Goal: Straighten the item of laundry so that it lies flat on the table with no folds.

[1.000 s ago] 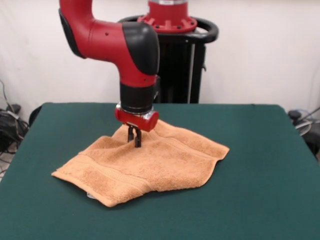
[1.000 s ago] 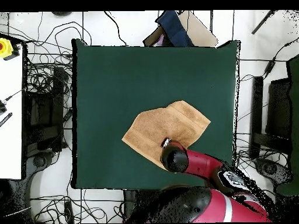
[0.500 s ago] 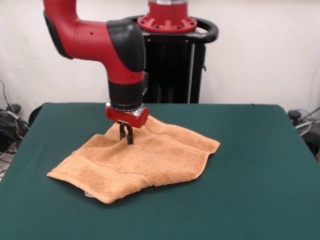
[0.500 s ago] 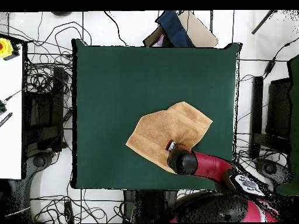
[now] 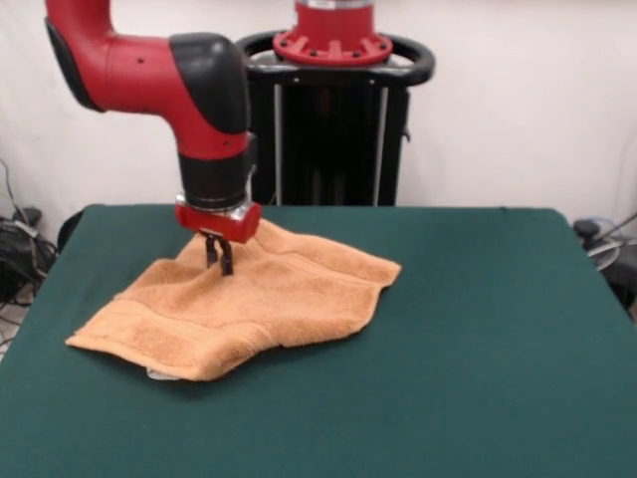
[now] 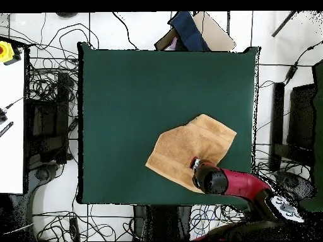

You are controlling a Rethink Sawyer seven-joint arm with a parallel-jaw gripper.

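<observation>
The orange-tan towel (image 5: 249, 304) lies on the green table (image 5: 478, 329), left of centre in the front view, rumpled, with a fold along its near edge and a raised ridge at the back. My gripper (image 5: 218, 261) comes straight down on the towel's far left part, fingers closed and pinching the cloth. In the overhead view the towel (image 6: 189, 148) sits toward the table's lower right, with the gripper (image 6: 196, 164) at its lower edge under the arm. A bit of white shows under the towel's near edge (image 5: 159, 375).
The black pedestal (image 5: 333, 129) stands behind the table's far edge. Cables (image 6: 50, 88) and equipment lie on the floor around the table. A white bench (image 6: 11, 120) stands at the overhead view's left.
My gripper has moved left in the front view, dragging the towel along with it; the towel's right corner has shifted left as well.
</observation>
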